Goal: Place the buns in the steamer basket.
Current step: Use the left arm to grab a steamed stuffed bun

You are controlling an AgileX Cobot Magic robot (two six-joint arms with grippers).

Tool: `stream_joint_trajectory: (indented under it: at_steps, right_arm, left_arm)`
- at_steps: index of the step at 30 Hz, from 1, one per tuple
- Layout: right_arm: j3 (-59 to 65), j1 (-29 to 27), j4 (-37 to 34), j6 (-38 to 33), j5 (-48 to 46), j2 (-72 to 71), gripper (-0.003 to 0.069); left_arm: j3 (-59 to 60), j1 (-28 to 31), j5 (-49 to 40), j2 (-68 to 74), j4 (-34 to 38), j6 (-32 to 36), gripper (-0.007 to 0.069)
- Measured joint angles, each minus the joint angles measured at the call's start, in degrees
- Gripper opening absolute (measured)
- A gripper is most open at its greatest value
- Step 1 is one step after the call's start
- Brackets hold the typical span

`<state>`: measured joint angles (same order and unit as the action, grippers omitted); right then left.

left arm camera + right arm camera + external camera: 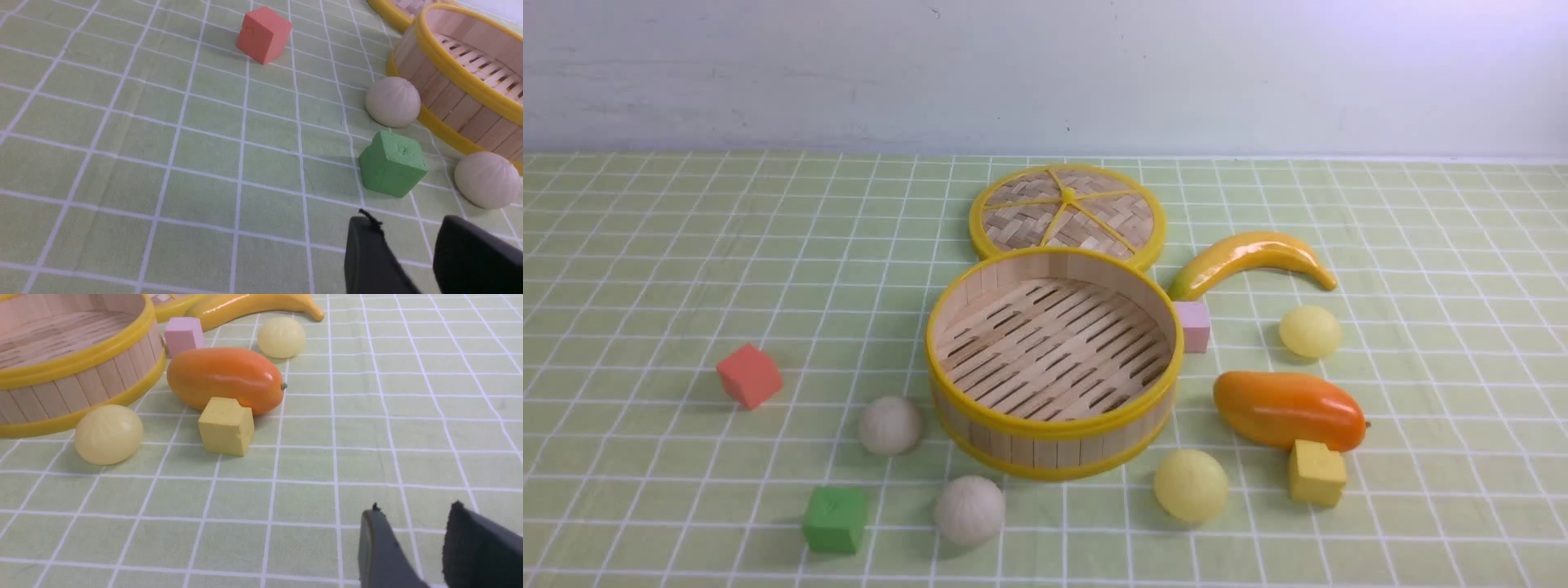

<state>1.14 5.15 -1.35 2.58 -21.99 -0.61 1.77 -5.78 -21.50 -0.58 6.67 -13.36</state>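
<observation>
The steamer basket (1054, 429) stands empty in the middle of the table. Two off-white buns lie at its front left, one (890, 425) beside the wall, one (969, 510) nearer me. Two pale yellow buns lie to its right, one (1191, 485) at the front, one (1310, 331) farther back. In the left wrist view my left gripper (408, 222) is open and empty, short of the off-white buns (392, 102) (486, 179). In the right wrist view my right gripper (414, 510) is open and empty, well back from the yellow buns (108, 434) (281, 337). Neither gripper shows in the front view.
The woven lid (1067, 211) lies behind the basket. A banana (1250, 257), an orange mango (1286, 408), a pink block (1194, 325) and a yellow block (1316, 473) are to the right. A red block (749, 375) and a green block (834, 519) are to the left.
</observation>
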Motion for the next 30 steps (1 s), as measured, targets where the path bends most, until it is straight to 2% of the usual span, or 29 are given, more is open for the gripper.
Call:
stream_joint_trajectory:
  at_steps: [18,21,26,30]
  right_arm:
    - [0.0,0.0,0.0,0.0,0.0,0.0,0.0241]
    - [0.0,0.0,0.0,0.0,0.0,0.0,0.0241]
    - [0.0,0.0,0.0,0.0,0.0,0.0,0.0241]
    - [0.0,0.0,0.0,0.0,0.0,0.0,0.0241]
  left_arm:
    - [0.0,0.0,0.4,0.0,0.1,0.0,0.0237]
    - [0.0,0.0,4.6,0.0,5.0,-2.8,0.0237]
    - [0.0,0.0,13.2,0.0,20.7,-11.6,0.0237]
    - [-0.1,0.0,19.9,0.0,26.8,-12.7,0.0233]
